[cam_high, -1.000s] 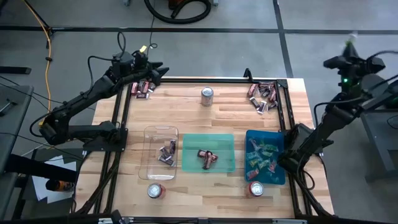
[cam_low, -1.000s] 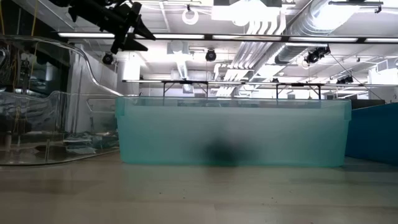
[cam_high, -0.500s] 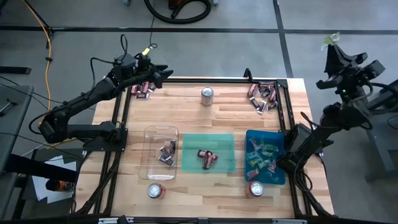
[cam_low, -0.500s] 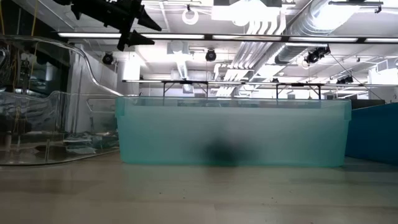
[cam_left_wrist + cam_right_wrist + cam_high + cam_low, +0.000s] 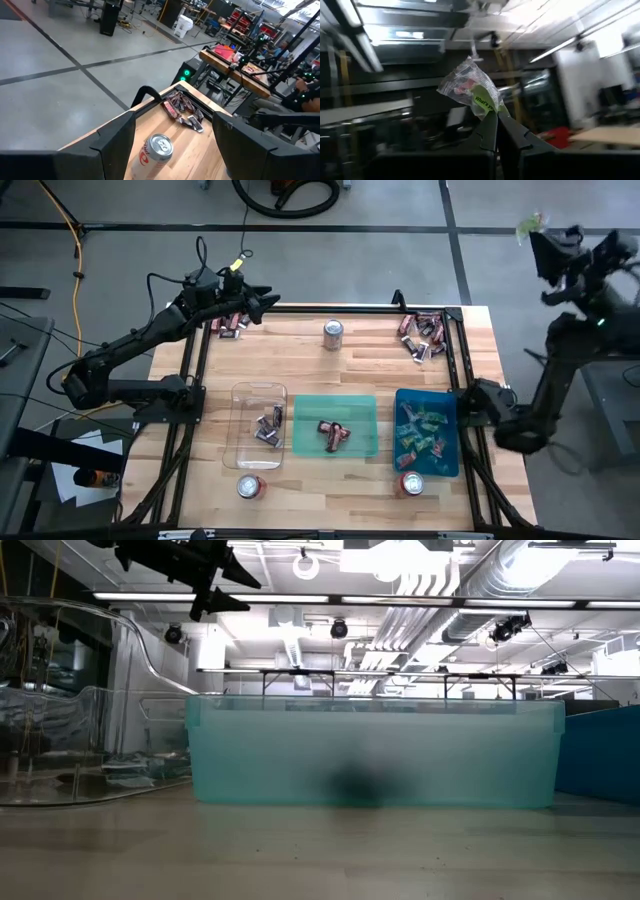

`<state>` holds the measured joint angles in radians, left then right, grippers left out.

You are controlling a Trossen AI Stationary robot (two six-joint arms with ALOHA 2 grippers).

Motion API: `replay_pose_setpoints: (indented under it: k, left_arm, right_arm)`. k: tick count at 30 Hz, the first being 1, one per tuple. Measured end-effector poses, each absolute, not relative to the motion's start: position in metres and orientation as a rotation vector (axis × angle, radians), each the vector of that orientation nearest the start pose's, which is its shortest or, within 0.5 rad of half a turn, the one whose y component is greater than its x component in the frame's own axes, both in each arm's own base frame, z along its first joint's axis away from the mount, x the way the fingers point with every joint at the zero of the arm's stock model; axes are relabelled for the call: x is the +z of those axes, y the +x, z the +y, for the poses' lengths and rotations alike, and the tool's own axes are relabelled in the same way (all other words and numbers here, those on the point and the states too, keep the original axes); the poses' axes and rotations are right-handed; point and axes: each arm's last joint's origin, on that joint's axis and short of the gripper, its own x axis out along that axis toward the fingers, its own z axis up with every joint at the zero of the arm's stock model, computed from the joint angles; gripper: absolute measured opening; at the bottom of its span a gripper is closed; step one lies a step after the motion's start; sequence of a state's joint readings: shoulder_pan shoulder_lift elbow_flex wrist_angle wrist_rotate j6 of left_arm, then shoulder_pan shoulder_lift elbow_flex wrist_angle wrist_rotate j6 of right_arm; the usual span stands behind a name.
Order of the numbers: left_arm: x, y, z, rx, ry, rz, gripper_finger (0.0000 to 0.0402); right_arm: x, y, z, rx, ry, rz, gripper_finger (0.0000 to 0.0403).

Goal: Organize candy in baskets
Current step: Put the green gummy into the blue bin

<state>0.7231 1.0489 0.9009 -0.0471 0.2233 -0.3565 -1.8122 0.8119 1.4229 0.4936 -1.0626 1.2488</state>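
Note:
My right gripper [image 5: 541,238] is raised beyond the table's far right corner, shut on a light green and pink candy [image 5: 471,91]. My left gripper [image 5: 262,300] hovers open over the far left corner, beside a pile of maroon candy [image 5: 228,322]; it also shows in the low view [image 5: 222,580]. Another candy pile [image 5: 421,336] lies at the far right. The clear basket [image 5: 259,426], green basket [image 5: 335,426] and blue basket [image 5: 427,432] stand in a row near the front, each with candy inside. My right gripper pinches one end of the candy's wrapper [image 5: 488,111] between its two fingertips. The fingers slant upward, and the candy sticks up above them, tilted. It is lifted clear of everything.
Silver and red cans stand at the far middle [image 5: 333,333], the near left [image 5: 250,486] and the near right [image 5: 411,484]. A black metal frame [image 5: 195,370] runs along the table's left, far and right sides. Bare wood lies between the far piles and the baskets.
My right gripper has risen and tipped from pointing level to slanting upward, carrying the green candy farther up beyond the table's far right corner. My left gripper has turned a little toward the table's right and then kept still, open.

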Motion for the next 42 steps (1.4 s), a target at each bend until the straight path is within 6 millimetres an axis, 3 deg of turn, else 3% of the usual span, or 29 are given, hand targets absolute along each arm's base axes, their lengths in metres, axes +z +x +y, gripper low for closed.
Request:
replay_pose_setpoints:
  k: [7, 12, 17, 22, 25, 27, 31, 37, 42]
  left_arm:
    - [0.337, 0.179, 0.15, 0.527, -0.447, 0.083, 0.0252]
    - [0.337, 0.179, 0.15, 0.527, -0.447, 0.083, 0.0252]
    - [0.337, 0.179, 0.15, 0.527, -0.447, 0.083, 0.0252]
    - [0.337, 0.179, 0.15, 0.526, -0.449, 0.084, 0.0252]
    - [0.336, 0.179, 0.149, 0.517, -0.454, 0.093, 0.0252]
    - [0.336, 0.179, 0.148, 0.501, -0.457, 0.099, 0.0252]
    - [0.336, 0.179, 0.148, 0.495, -0.465, 0.103, 0.0252]
    - [0.336, 0.179, 0.148, 0.497, -0.494, 0.096, 0.0252]
    - [0.336, 0.179, 0.148, 0.497, -0.495, 0.095, 0.0252]
  right_arm:
    - [0.592, 0.022, -0.08, -0.255, 0.116, -0.463, 0.0]
    - [0.594, 0.042, -0.116, -0.185, 0.164, -0.472, 0.0]
    - [0.576, 0.099, -0.152, -0.029, 0.255, -0.399, 0.0]
    - [0.555, 0.161, -0.161, 0.124, 0.284, -0.304, 0.0]
    - [0.539, 0.184, -0.156, 0.199, 0.305, -0.181, 0.0]
    - [0.528, 0.189, -0.146, 0.22, 0.322, -0.081, 0.0]
    - [0.5, 0.182, -0.116, 0.171, 0.384, 0.182, 0.0]
    - [0.45, 0.163, -0.062, 0.011, 0.574, 0.714, 0.0]
    - [0.395, 0.175, -0.029, -0.059, 0.713, 0.933, 0.0]
